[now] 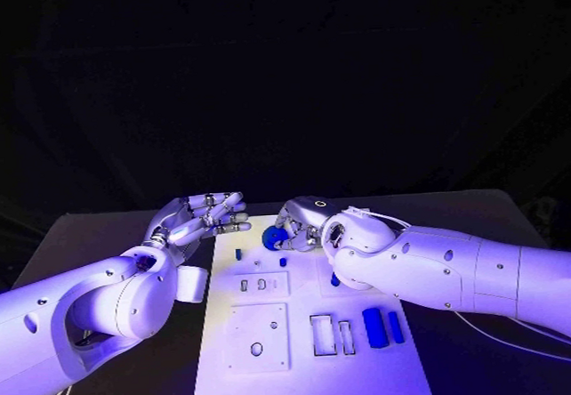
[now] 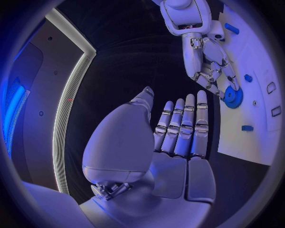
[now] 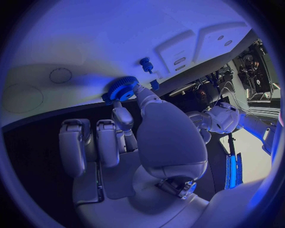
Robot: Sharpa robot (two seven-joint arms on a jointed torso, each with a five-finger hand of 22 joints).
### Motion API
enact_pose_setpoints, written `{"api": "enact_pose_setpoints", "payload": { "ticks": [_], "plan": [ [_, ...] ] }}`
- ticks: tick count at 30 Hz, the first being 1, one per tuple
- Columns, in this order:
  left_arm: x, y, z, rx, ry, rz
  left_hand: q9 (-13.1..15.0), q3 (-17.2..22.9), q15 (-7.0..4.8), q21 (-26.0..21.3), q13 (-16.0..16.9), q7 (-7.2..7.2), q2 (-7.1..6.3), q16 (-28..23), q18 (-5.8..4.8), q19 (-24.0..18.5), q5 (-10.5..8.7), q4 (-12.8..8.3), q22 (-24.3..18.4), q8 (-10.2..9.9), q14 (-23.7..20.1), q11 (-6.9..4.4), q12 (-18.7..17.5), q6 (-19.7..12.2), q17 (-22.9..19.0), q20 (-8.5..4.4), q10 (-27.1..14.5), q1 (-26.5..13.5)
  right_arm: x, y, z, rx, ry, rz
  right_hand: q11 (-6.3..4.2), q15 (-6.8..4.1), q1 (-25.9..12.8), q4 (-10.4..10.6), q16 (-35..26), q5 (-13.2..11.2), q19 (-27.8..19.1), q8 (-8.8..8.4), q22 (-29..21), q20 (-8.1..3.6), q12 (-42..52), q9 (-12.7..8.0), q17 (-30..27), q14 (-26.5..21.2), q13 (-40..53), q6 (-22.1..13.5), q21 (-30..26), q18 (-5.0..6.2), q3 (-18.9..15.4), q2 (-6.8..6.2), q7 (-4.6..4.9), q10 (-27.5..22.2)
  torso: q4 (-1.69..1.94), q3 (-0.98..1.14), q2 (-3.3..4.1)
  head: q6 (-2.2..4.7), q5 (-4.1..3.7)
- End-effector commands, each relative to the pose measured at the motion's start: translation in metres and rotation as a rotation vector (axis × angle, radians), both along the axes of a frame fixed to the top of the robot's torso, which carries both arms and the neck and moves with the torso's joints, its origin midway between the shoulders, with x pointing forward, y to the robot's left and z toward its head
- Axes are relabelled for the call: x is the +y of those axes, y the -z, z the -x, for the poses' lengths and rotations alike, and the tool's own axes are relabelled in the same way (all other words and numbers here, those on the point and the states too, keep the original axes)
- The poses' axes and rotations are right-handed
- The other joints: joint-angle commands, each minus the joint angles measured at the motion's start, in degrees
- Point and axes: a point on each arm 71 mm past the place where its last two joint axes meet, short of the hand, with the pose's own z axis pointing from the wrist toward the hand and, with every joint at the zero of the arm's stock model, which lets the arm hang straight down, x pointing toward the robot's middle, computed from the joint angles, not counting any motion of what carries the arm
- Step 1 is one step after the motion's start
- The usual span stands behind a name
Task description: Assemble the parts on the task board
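Observation:
The white task board (image 1: 308, 374) lies in the middle of the black table. My right hand (image 1: 306, 223) is over the board's far end and pinches a blue gear (image 1: 273, 240) between thumb and fingers; the gear (image 3: 121, 88) sits close to the board (image 3: 89, 42), near a small blue peg (image 3: 145, 62). Whether the gear touches the board I cannot tell. My left hand (image 1: 199, 216) hovers beside the board's far left corner, fingers straight and apart, holding nothing. The left hand (image 2: 178, 137) faces the right hand (image 2: 208, 66) and its gear (image 2: 232, 97).
Two blue blocks (image 1: 374, 327) (image 1: 396, 326) lie at the board's near right, beside empty rectangular slots (image 1: 322, 334). Small blue pieces (image 1: 238, 252) (image 1: 283, 262) stand near the board's middle. Dark table (image 1: 95, 243) surrounds the board.

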Motion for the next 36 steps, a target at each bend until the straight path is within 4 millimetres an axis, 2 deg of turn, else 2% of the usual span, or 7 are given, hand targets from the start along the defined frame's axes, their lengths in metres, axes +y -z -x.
{"api": "enact_pose_setpoints", "payload": {
  "ticks": [1, 6, 9, 17, 25, 31, 36],
  "plan": [
    [-0.002, -0.002, 0.001, -0.006, 0.015, 0.008, -0.07, -0.17, -0.04, -0.03, -0.06, 0.55, -0.09, -0.27, 0.64, -0.13, -0.33, 0.07, -0.09, -0.18, -0.32, 0.52, -0.26, 0.07, 0.05, 0.08, -0.01, 0.50, 0.001, 0.004, 0.002, 0.053, -0.021, 0.023, 0.12, -0.10, -1.67, 0.82, 0.45, 0.22, 2.86, 0.18, 11.21, 0.01, 0.55, 0.05, 5.67, 4.03, 0.50, 0.54, 0.16, -0.96, -0.80, 0.22, -0.01, 0.63, -0.05, 0.00, 0.02, -0.10, 0.14],
    [-0.003, -0.002, 0.001, -0.006, 0.016, 0.008, -0.07, -0.17, -0.04, -0.03, -0.06, 0.55, -0.09, -0.29, 0.64, -0.14, -0.33, 0.07, -0.10, -0.19, -0.33, 0.53, -0.27, 0.07, 0.05, 0.09, -0.01, 0.50, -0.002, 0.005, 0.000, 0.062, -0.009, 0.014, 0.27, -0.01, -4.74, 3.23, 0.63, -0.92, 2.92, -0.47, 11.32, 0.01, 1.42, -0.18, 6.08, 4.11, 1.35, 0.30, 0.18, -0.98, -2.75, 0.65, 0.12, 0.98, 0.08, 0.01, 0.03, -0.12, 0.11],
    [-0.003, -0.002, 0.001, -0.005, 0.017, 0.009, -0.07, -0.18, -0.03, -0.04, -0.06, 0.56, -0.08, -0.34, 0.64, -0.17, -0.33, 0.07, -0.11, -0.22, -0.35, 0.54, -0.31, 0.07, 0.06, 0.10, -0.03, 0.52, -0.004, 0.005, 0.000, 0.063, 0.001, 0.009, 0.28, 0.00, -4.80, 3.30, 0.68, -0.99, 2.98, -0.49, 11.39, 0.02, 1.67, -0.19, 6.21, 4.13, 1.61, 0.30, 0.24, -1.00, -2.84, 0.66, 0.12, 1.14, 0.17, 0.00, 0.08, -0.12, 0.08],
    [-0.001, -0.002, 0.001, -0.005, 0.010, 0.006, -0.07, -0.14, -0.02, -0.05, -0.07, 0.55, -0.03, -0.40, 0.64, -0.21, -0.32, 0.04, -0.12, -0.24, -0.37, 0.55, -0.36, 0.07, 0.07, 0.12, -0.05, 0.61, -0.011, 0.004, -0.001, 0.055, 0.022, 0.004, 0.26, 0.00, -4.55, 3.33, 0.78, -0.31, 3.14, -0.56, 11.59, 0.03, 2.09, -0.20, 6.45, 4.19, 2.01, 0.42, 0.39, -1.05, -2.95, 0.84, 0.10, 1.37, -0.10, 0.00, 0.02, -0.31, 0.37],
    [0.000, -0.001, 0.000, -0.005, 0.006, 0.005, -0.07, -0.14, -0.02, -0.05, -0.07, 0.55, -0.03, -0.40, 0.64, -0.21, -0.32, 0.04, -0.12, -0.24, -0.37, 0.55, -0.36, 0.07, 0.07, 0.12, -0.05, 0.61, -0.021, 0.000, 0.002, 0.025, 0.033, -0.022, 0.18, -0.04, -4.13, 3.30, 0.83, 0.67, 3.23, -0.55, 11.71, 0.02, 2.41, -0.18, 6.55, 4.20, 2.34, 0.77, 0.47, -1.08, -3.03, 1.05, 0.02, 1.52, -0.03, 0.02, -0.04, -0.21, 0.36],
    [0.002, -0.001, -0.001, -0.006, 0.003, 0.004, -0.07, -0.14, -0.02, -0.05, -0.07, 0.55, -0.02, -0.40, 0.64, -0.21, -0.32, 0.04, -0.12, -0.24, -0.37, 0.55, -0.36, 0.07, 0.07, 0.12, -0.05, 0.61, -0.043, -0.015, 0.009, -0.002, 0.030, -0.080, 0.00, -0.20, -1.73, 2.04, 0.85, 0.90, 3.35, -0.59, 11.88, -0.11, 2.65, -0.17, 6.61, 4.21, 2.64, 1.29, 0.58, -1.13, -2.28, 1.55, -0.13, 1.63, -0.12, 0.02, -0.14, 0.08, 0.20],
    [0.002, -0.001, -0.001, -0.006, 0.005, 0.005, -0.06, -0.13, -0.01, -0.06, -0.07, 0.55, -0.01, -0.44, 0.64, -0.25, -0.33, 0.02, -0.14, -0.27, -0.38, 0.55, -0.39, 0.07, 0.08, 0.13, -0.05, 0.65, -0.079, -0.026, 0.012, 0.096, -0.022, -0.106, -0.05, -0.20, -0.22, 0.83, 1.10, 0.20, 1.89, -1.08, 10.25, -0.13, 2.82, -0.36, 7.32, 4.32, 2.90, 0.89, -0.98, -0.60, -2.94, 0.30, -0.25, 1.49, -0.70, -0.04, -0.61, 0.20, 0.28]
  ]
}}
